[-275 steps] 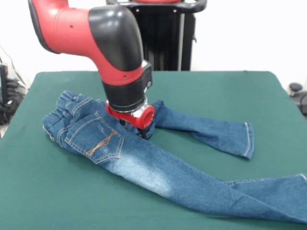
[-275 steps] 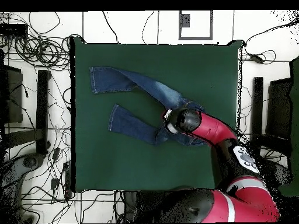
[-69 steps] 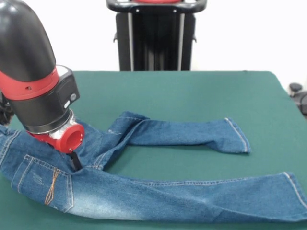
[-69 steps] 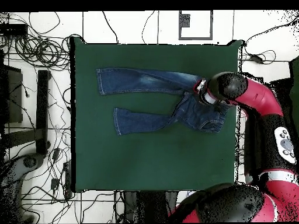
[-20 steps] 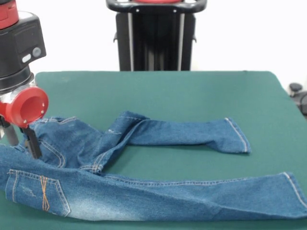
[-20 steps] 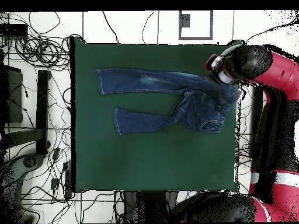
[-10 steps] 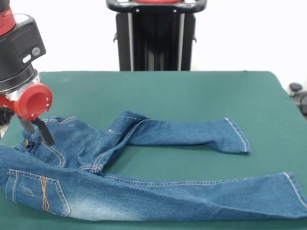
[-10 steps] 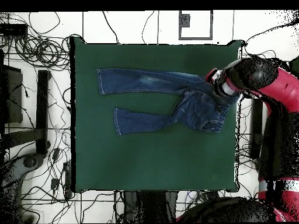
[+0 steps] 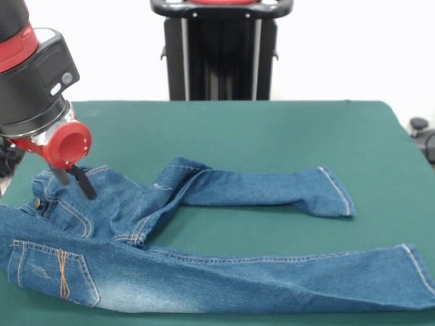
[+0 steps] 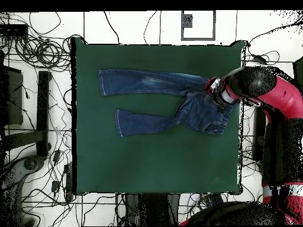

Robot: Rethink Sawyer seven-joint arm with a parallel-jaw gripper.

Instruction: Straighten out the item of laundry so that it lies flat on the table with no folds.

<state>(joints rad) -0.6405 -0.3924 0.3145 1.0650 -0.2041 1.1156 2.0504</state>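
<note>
The item of laundry (image 9: 204, 272), blue jeans, lies spread across the green table (image 9: 272, 129), waist at the left and both legs running right. The far leg (image 9: 272, 187) is twisted where it meets the seat, and the waist area (image 9: 75, 210) is rumpled. My gripper (image 9: 73, 182) hovers just over the waistband, tilted, its two dark fingers apart and holding nothing. In the overhead view the jeans (image 10: 160, 83) lie in the upper half of the table (image 10: 154, 159), and the gripper (image 10: 214, 90) is at their waist end near the right edge.
The jeans' waist reaches the table's edge at the left of the front view. A black stand (image 9: 221, 51) rises behind the table. Cables (image 10: 35, 50) cover the floor around it. A black object (image 9: 421, 129) sits past the right edge.
The gripper has shifted left in the front view, from down on the jeans to over the waistband, tilting as it went. The jeans have also moved.
</note>
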